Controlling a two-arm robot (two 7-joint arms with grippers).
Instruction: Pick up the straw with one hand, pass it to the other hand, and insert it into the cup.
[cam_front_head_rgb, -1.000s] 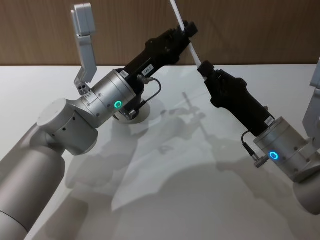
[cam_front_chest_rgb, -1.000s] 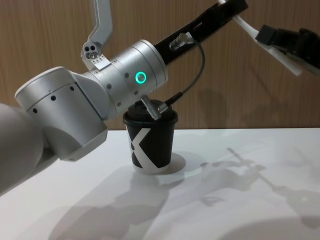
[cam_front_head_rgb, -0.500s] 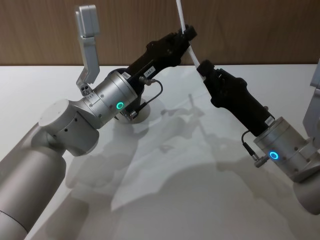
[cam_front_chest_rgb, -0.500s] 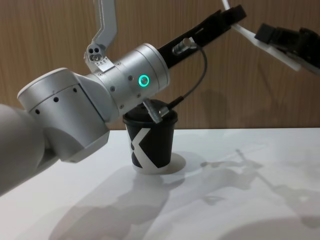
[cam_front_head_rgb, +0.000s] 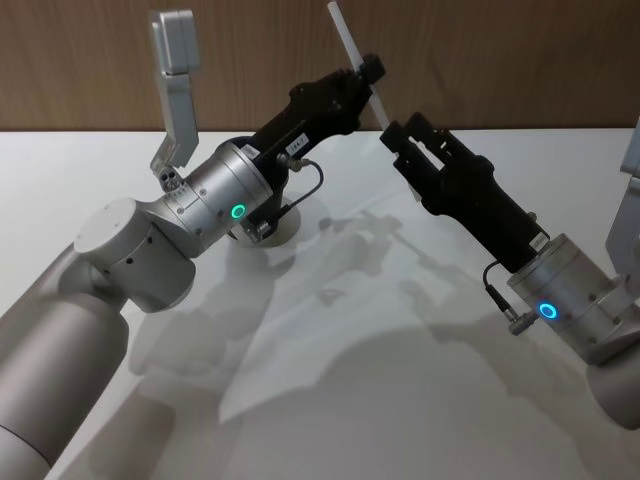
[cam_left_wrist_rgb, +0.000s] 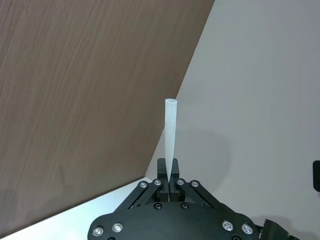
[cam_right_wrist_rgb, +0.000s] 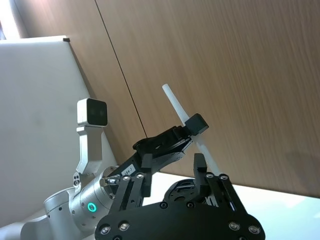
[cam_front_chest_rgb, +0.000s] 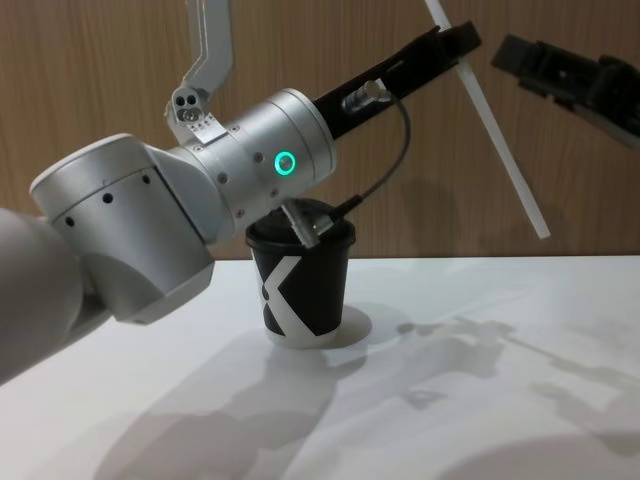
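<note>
Above white table (cam_front_head_rgb: 350, 360), left gripper (cam_front_head_rgb: 368, 74) clamps the straw (cam_front_head_rgb: 345, 33); right gripper (cam_front_head_rgb: 407, 132) gapes nearby.

Cup (cam_front_chest_rgb: 300, 285) on the table (cam_front_chest_rgb: 480, 420) below the left pincer (cam_front_chest_rgb: 458, 42), which holds the straw (cam_front_chest_rgb: 500, 140); right pincer (cam_front_head_rgb: 405, 133) just beside

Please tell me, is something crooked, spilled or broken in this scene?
Nothing is spilled or broken. The cup stands upright on the table. Only the straw is slanted: the left gripper pinches it near its upper end, in the air beside the open right gripper.
</note>
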